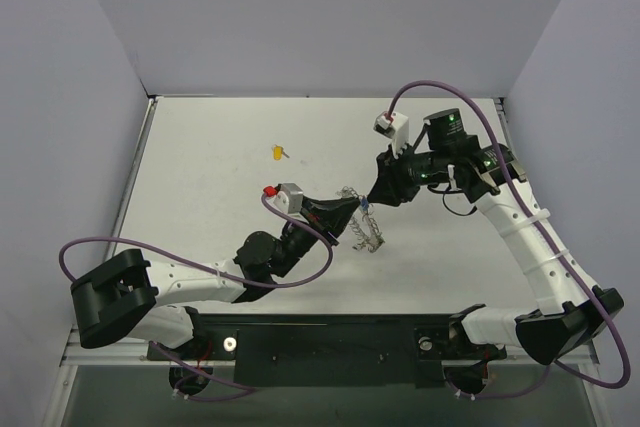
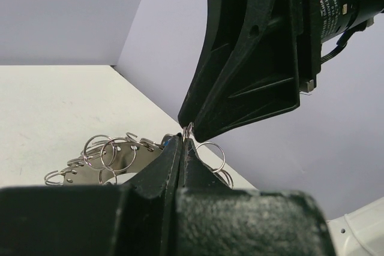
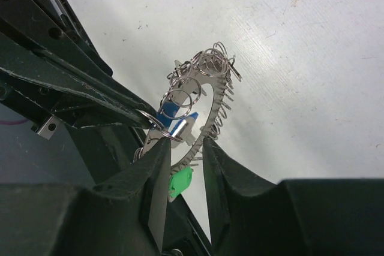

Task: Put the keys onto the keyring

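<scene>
The keyring point(image 1: 366, 225), a silvery loop hung with small split rings, is held up above the table between both grippers. My left gripper point(image 1: 347, 211) is shut, and its tips point(image 2: 182, 143) pinch a small ring on the loop's rim. The keyring's rings point(image 2: 111, 154) hang behind it. My right gripper point(image 1: 374, 194) meets it from the right. Its jaws point(image 3: 183, 148) stand apart with the keyring's band point(image 3: 207, 103) running between them. A blue key point(image 3: 173, 114) and a green key point(image 3: 180, 181) hang at the loop. A yellow key point(image 1: 278, 153) lies on the table, far left.
The white table point(image 1: 200, 197) is bounded by grey walls at the back and on both sides. Purple cables loop over both arms. The right gripper's black body point(image 2: 258, 58) fills the upper left wrist view, close to the left fingertips.
</scene>
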{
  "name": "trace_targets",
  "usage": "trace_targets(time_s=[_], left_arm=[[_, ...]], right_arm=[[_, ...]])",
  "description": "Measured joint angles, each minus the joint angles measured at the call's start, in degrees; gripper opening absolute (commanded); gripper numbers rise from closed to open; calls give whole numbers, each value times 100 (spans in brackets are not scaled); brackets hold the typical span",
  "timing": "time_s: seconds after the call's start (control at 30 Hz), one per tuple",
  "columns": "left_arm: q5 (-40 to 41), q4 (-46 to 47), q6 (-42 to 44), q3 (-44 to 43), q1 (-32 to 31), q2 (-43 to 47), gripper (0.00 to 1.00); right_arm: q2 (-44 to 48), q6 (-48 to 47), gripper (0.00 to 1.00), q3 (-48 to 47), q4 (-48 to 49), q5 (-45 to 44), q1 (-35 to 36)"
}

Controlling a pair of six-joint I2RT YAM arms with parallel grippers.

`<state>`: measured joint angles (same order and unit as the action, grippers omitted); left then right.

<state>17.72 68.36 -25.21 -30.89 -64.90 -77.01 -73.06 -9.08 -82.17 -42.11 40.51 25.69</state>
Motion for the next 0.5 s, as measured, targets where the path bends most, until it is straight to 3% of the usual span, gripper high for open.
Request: trace_targets(time_s=[0.5], left_arm=[[-129,0,-2,-48,0,0,0]], right_arm=[[-2,-74,24,0,28,601,-55]])
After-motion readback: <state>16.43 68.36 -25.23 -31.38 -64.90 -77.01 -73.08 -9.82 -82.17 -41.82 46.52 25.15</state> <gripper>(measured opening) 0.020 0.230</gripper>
